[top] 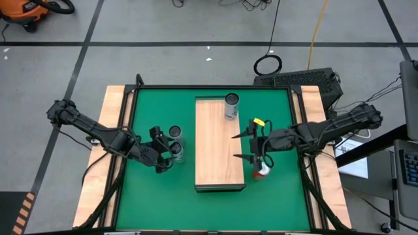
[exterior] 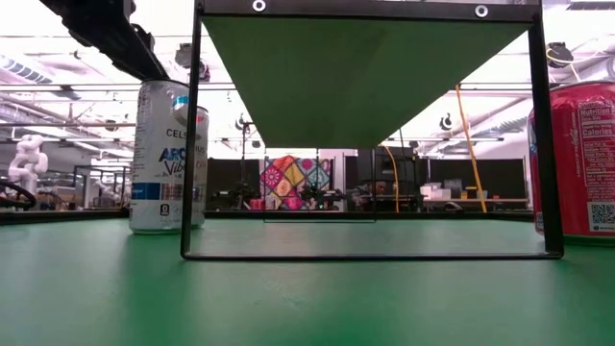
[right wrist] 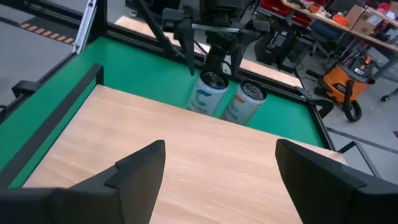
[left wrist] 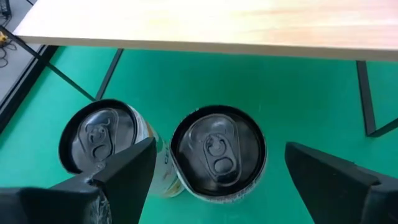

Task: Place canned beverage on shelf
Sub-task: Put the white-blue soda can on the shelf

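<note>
The light-wood shelf stands mid-table on a thin dark frame. One can stands on the shelf's far end. Two black-topped cans stand on the green tabletop left of the shelf. My left gripper is open, with its fingers on either side of the nearer can; one finger stands between that can and the farther can. My right gripper is open and empty over the shelf's right edge; its wrist view shows it above the board. A red can stands on the tabletop right of the shelf, under my right arm.
The low view shows a white and blue can left of the shelf frame and the red can at its right. The table has raised wooden side rails. Green tabletop lies bare near the front edge.
</note>
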Robot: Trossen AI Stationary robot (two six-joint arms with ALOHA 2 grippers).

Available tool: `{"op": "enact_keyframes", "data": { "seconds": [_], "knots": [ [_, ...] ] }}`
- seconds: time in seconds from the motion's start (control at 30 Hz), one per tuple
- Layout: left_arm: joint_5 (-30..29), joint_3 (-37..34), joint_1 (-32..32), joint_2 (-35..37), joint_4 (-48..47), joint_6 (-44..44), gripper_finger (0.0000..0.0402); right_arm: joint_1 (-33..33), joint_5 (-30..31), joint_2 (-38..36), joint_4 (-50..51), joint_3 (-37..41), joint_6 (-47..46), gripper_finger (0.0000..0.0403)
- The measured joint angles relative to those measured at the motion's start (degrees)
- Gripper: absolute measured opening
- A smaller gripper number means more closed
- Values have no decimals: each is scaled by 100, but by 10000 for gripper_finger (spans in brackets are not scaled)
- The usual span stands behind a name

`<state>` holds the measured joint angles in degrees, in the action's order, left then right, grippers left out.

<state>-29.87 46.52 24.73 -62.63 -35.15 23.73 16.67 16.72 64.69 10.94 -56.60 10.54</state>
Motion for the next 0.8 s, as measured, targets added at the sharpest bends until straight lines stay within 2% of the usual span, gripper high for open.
{"op": "enact_keyframes", "data": {
  "seconds": [0.43, 0.6, 0.8],
  "knots": [
    [14, -324, -116, -2, 112, 149, 354, -1, -25, 0, -270, 214, 65, 295],
    [176, -613, -114, -2, 623, 148, 354, -1, -28, 1, -280, 214, 64, 295],
    [14, -691, -114, -2, 767, 290, 354, -3, -30, 2, -298, 214, 64, 295]
  ]
}}
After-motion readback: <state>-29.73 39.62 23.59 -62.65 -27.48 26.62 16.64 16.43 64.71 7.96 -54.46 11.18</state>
